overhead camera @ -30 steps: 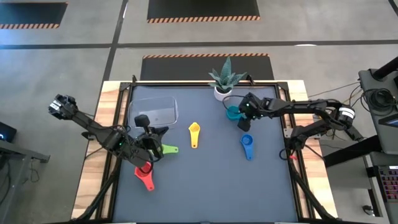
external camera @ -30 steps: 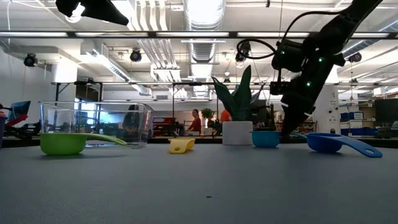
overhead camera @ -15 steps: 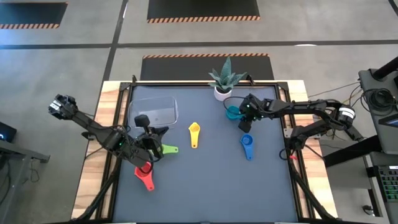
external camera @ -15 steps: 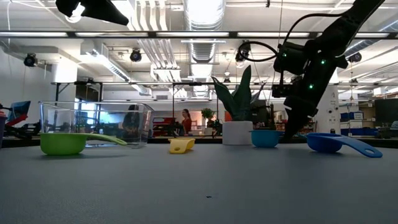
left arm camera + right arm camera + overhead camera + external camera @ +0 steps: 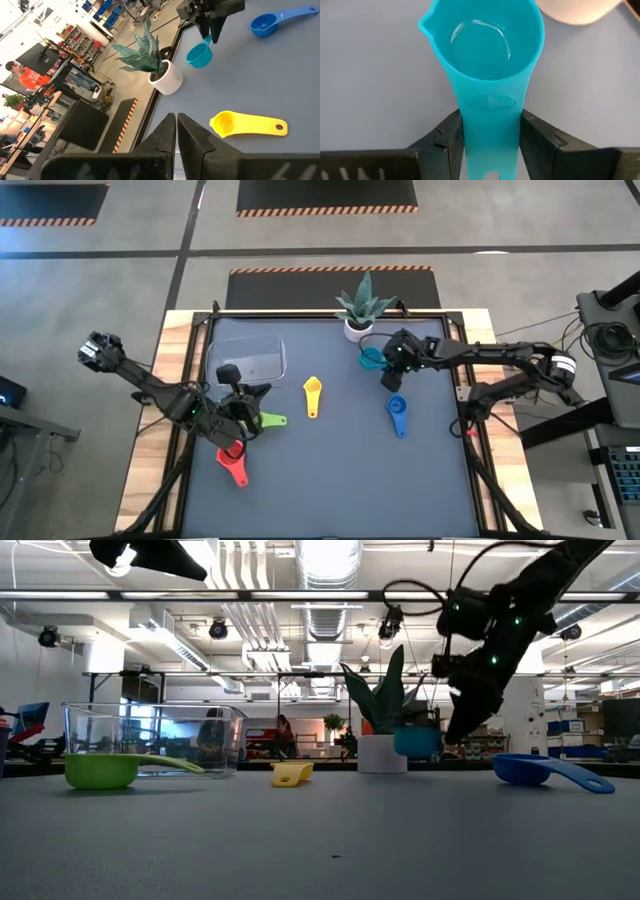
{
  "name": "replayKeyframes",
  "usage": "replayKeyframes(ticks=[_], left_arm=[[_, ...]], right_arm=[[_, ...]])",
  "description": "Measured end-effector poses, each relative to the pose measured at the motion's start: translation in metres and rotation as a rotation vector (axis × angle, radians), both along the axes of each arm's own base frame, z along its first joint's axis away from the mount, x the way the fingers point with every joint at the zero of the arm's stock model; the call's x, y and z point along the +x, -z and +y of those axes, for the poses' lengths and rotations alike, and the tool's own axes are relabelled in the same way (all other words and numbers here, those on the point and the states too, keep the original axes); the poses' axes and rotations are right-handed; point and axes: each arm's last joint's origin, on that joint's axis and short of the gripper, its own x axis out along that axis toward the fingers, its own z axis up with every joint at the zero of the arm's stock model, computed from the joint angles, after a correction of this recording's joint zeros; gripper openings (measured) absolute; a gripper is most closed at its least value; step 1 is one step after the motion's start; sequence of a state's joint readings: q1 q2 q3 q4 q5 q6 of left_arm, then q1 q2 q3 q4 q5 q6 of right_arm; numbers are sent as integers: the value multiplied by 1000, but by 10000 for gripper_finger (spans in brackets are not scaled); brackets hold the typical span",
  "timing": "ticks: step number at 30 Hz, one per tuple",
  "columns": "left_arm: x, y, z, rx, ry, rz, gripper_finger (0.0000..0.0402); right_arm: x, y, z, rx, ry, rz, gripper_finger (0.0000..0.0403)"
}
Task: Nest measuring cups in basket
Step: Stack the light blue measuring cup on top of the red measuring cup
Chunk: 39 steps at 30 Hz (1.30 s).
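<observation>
We see a dark table [image 5: 330, 470] filling the middle of the high view, with wooden edges at its sides. The clear basket [image 5: 247, 360] sits in the table's upper left, well apart from most of the cups.

A white pot holding a spiky plant [image 5: 360, 308] stands at the table's top centre.

The right tool [image 5: 390, 358], just right of centre in the upper part of the high view, is clamped on the handle of the teal measuring cup [image 5: 373, 359]. In the low view this cup [image 5: 416, 741] hangs clear above the table surface, beside the pot, bowl upward. In the right wrist view the two fingers [image 5: 445, 137] press against either side of its flat handle.

The left tool [image 5: 238, 412] is low on the left of the high view, below the basket, its fingers pressed together on nothing.

The green cup [image 5: 268, 421] lies just right of that tool, and the red cup [image 5: 233, 463] lies just below it.

The blue cup [image 5: 397, 415] lies right of centre, below the right tool.

The yellow cup [image 5: 313, 394] lies at the centre, handle pointing down the frame.
</observation>
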<state>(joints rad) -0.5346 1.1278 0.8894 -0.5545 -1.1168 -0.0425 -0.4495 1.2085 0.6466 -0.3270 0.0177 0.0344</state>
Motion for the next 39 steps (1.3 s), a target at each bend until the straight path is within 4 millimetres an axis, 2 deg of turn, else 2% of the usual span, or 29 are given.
replayKeyframes(ticks=[6, 19, 24, 28, 39], left_arm=[[0, 0, 0, 24, -10, 1, 0], [-1, -2, 2, 95, -44, 3, 0], [-2, -6, -1, 89, -31, -5, 0], [-6, -14, -12, 45, 52, -18, 0], [-28, -22, -48, 32, 243, -43, 0]], right_arm=[[16, -30, 25, 38, -48, -43, 145], [75, -84, 122, 33, -186, -205, 146], [108, -88, 157, 43, -244, -208, 147], [139, -88, 179, 24, -282, -206, 147], [218, -79, 205, -8, -340, -228, 148]])
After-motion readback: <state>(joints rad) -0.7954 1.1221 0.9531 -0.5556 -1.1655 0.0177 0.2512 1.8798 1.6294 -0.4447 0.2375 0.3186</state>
